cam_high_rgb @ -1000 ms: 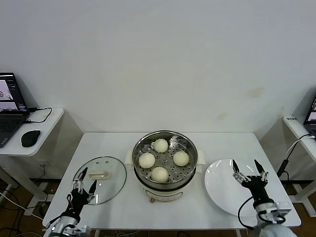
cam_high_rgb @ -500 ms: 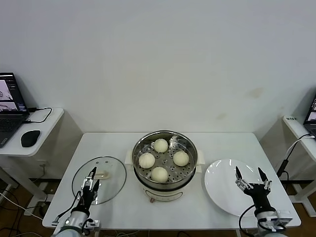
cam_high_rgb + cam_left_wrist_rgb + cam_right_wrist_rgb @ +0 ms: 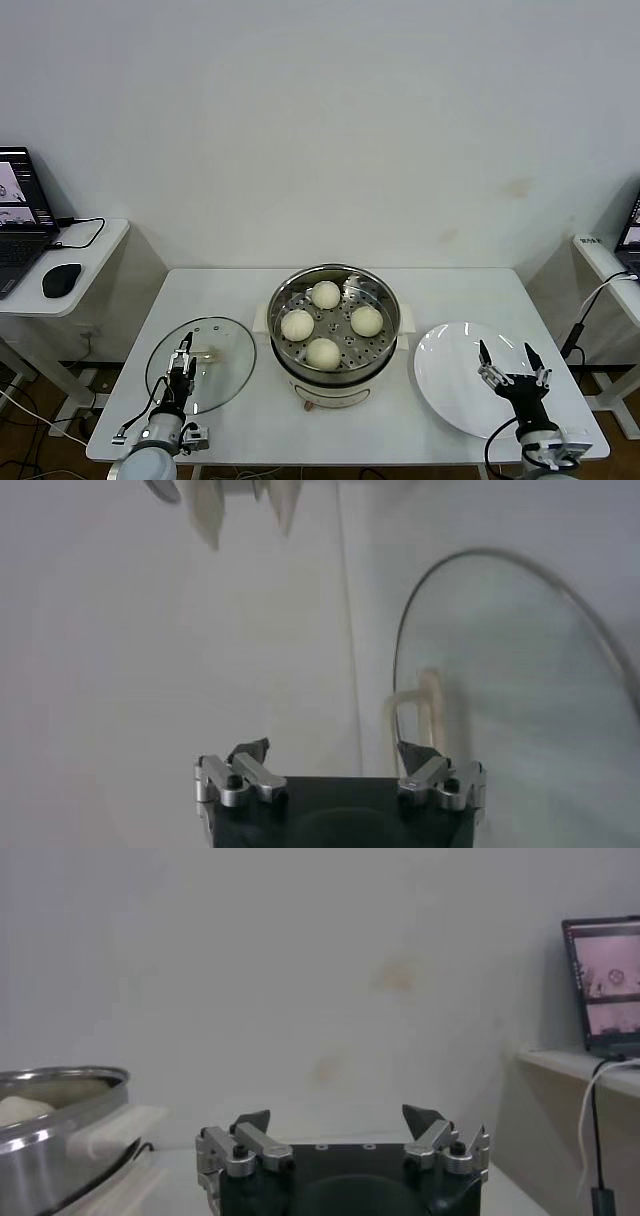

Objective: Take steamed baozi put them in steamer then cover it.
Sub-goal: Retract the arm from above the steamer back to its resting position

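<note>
Left gripper (image 3: 182, 357): fingers spread wide and holding nothing, hovering low over the cover, just on the near side of its handle; in the left wrist view (image 3: 334, 752) one fingertip sits over the lid's rim by the handle, the other over bare table.
Right gripper (image 3: 510, 361): fingers spread wide, nothing between them, poised above the near part of the white plate; the right wrist view (image 3: 338, 1120) shows the same open, unloaded fingers with the steamer off to one side.
Steamed baozi (image 3: 323, 352): four buns inside the steamer, at about 12, 3, 6 and 9 o'clock on its perforated floor, apart from each other.
Steamer (image 3: 281, 303): shiny steel basket on its cream-white pot base, centre of the table, uncovered.
Cover (image 3: 225, 370): glass lid lying flat on the table at 9 o'clock from the steamer, just beside it, cream handle (image 3: 205, 353) facing up.
White plate (image 3: 440, 375): at 3 o'clock from the steamer, near its side handle, nothing on it.
Table (image 3: 450, 290): white, carrying the lid, the steamer and the plate in a row.
Laptop (image 3: 18, 215): on a side desk at far 9 o'clock, with a mouse (image 3: 61, 280) beside it.
</note>
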`<action>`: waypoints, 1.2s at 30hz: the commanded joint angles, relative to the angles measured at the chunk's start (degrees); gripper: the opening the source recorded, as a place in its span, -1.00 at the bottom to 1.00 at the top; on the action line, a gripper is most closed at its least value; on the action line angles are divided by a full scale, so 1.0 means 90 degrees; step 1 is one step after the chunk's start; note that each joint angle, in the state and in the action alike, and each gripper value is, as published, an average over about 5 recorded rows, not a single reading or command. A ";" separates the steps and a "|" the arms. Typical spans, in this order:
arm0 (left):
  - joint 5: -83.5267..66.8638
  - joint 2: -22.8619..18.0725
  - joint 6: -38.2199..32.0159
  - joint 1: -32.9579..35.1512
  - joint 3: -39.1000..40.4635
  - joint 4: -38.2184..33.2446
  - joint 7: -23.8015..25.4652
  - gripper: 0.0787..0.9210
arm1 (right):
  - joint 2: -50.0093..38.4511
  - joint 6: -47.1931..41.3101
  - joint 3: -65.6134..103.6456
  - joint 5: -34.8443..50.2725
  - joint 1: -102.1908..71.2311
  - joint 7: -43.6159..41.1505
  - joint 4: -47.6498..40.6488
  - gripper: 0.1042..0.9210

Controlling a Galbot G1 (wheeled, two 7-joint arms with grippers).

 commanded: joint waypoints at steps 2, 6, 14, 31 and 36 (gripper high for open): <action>0.0077 -0.0022 0.0191 -0.0429 0.0084 0.0431 0.0136 0.77 | 0.0021 -0.0024 0.0032 0.0011 -0.0016 0.0014 0.0008 0.76; 0.0062 -0.0089 0.0244 -0.0532 0.0126 0.0559 0.0036 0.77 | 0.0023 -0.0031 0.0049 0.0049 -0.0011 0.0017 -0.0006 0.76; 0.0061 -0.0237 0.0526 -0.0794 0.0210 0.0798 -0.0203 0.77 | 0.0028 -0.0041 0.0068 0.0106 0.0033 0.0030 -0.0090 0.76; -0.0126 -0.0371 0.0550 -0.1078 0.0282 0.1241 -0.0511 0.77 | 0.0012 -0.0069 0.0061 0.0081 0.0140 0.0026 -0.0218 0.76; -0.0176 -0.0377 0.0517 -0.1106 0.0290 0.1338 -0.0543 0.77 | 0.0005 -0.0060 0.0073 0.0076 0.0130 0.0019 -0.0230 0.76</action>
